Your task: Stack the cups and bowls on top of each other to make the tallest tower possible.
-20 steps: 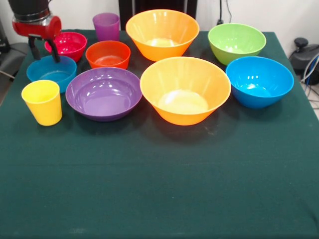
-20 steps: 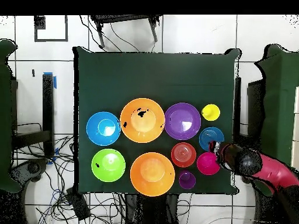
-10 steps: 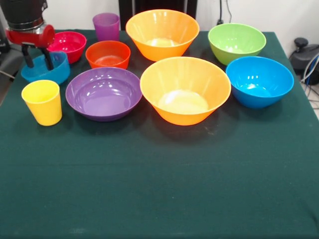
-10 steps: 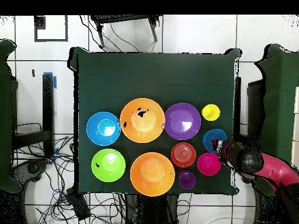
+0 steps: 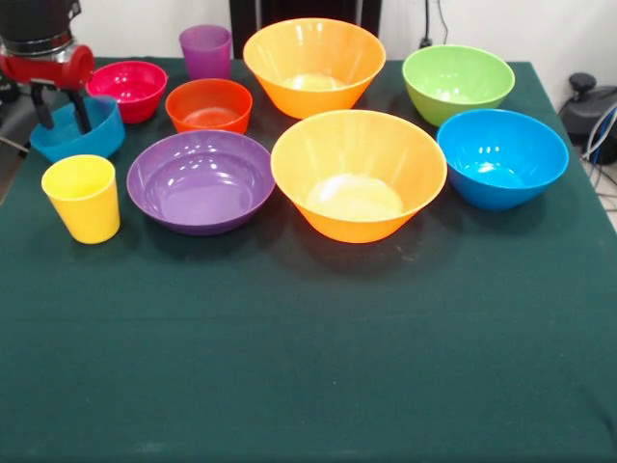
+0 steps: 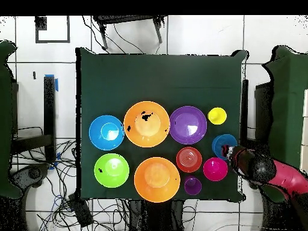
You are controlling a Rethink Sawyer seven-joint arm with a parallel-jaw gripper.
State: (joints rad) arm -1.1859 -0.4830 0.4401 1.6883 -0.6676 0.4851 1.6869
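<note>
Nearby, gripper [image 5: 60, 111] open at teal bowl [image 5: 82, 132].

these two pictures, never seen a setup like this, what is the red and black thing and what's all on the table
The red and black thing is a robot arm; the part at its end is its hand, two dark fingers that pinch.

One picture looks across the table at the robot. The other looks straight down from above, where the arm enters from the right.

On the green cloth stand plastic dishes, none stacked yet: two large orange bowls, a wide purple bowl, a green bowl, a blue bowl, a small orange-red bowl, a pink-red bowl, a yellow cup and a purple cup.

The hand is open at the rim of a small teal bowl, which sits tilted.
</note>
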